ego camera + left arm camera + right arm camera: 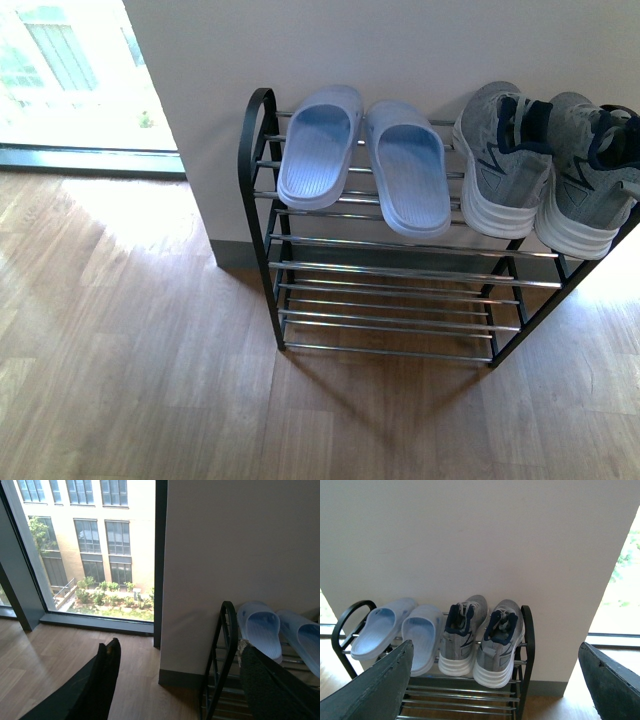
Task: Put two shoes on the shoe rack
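The shoe rack (400,270) stands against the white wall, and both pairs rest on its top tier. The pale blue slides (318,145) lie on the left half. The grey sneakers (500,160) with white soles sit on the right half, heels hanging over the front bar. Neither arm shows in the front view. My left gripper (178,650) is open and empty, back from the rack's left end (227,630), with the slides (260,627) beyond it. My right gripper (495,650) is open and empty, facing the sneakers (462,635) and slides (377,630) from a distance.
The wooden floor (150,380) spreads in front of and left of the rack. A floor-to-ceiling window (90,545) with a dark frame is at the left of the wall corner. The three lower tiers (460,695) of the rack hold nothing.
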`<state>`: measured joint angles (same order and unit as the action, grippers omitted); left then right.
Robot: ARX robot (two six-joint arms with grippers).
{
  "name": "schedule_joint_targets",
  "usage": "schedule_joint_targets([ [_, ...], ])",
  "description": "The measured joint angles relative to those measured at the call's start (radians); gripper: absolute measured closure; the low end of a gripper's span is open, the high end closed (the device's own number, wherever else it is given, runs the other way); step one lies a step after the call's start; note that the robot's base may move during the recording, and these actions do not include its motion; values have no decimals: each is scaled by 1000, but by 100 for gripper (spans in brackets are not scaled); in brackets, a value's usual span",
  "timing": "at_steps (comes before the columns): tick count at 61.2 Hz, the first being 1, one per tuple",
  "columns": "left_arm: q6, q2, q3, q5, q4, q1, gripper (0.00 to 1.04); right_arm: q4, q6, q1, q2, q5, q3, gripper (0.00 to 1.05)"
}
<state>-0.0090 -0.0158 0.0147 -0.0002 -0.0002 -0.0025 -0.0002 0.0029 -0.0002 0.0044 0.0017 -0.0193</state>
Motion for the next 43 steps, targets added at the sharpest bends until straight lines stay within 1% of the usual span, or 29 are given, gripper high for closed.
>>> schedule_joint_targets([
  [5, 0, 0, 0, 0, 0, 0, 18, 0, 0, 0, 0, 0, 0, 9],
  [7, 0, 0, 0, 0, 0, 0, 11, 0, 0, 0, 0, 0, 0, 9],
  [9, 1, 0, 0, 0, 0, 0, 8, 0, 0, 0, 0, 0, 0, 9],
  [13, 2, 0, 0, 0, 0, 0, 10, 0, 0, 0, 0, 0, 0, 9],
  [43, 2, 0, 0, 0, 0, 0, 9, 0, 0, 0, 0, 0, 0, 9],
])
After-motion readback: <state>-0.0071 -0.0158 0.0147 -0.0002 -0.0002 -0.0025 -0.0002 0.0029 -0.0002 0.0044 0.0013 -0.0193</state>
